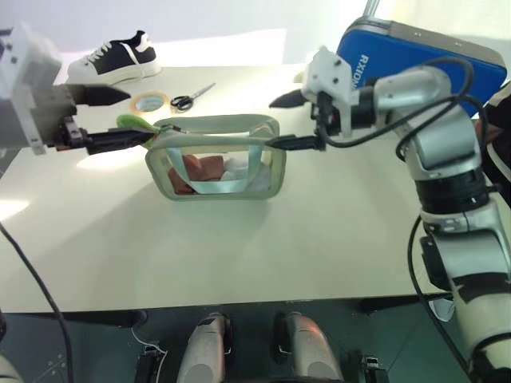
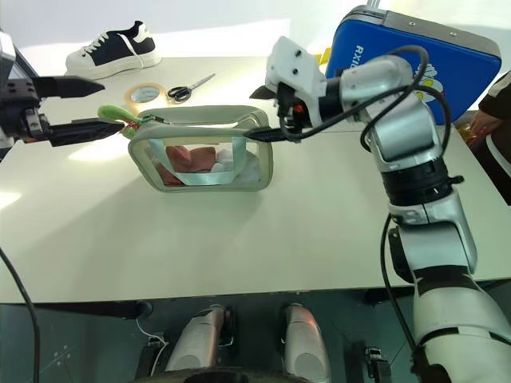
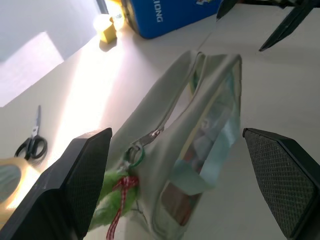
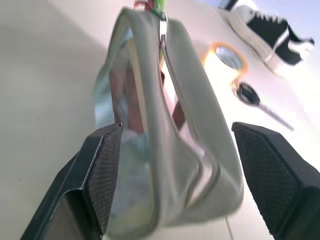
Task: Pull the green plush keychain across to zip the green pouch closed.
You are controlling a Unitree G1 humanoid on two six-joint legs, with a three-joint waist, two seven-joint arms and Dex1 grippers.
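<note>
The green pouch (image 1: 212, 125) stands upright in the middle of the white table (image 1: 319, 239), with red and white contents showing through its clear side. The green plush keychain (image 1: 132, 121) hangs at its left end, tied to the zipper pull (image 3: 154, 133). My left gripper (image 1: 140, 116) is open at that end, the keychain lying between its fingers untouched. My right gripper (image 1: 270, 123) is open at the pouch's right end, one finger above it and the lower one beside its upper edge. In the right wrist view the zip line (image 4: 172, 75) along the top looks open.
A big blue hard case (image 1: 423, 56) stands at the back right behind my right arm. Scissors (image 1: 192, 96), a tape roll (image 1: 149, 101) and a black-and-white shoe (image 1: 120, 57) lie at the back left. A person's arm (image 2: 487, 120) shows at the right edge.
</note>
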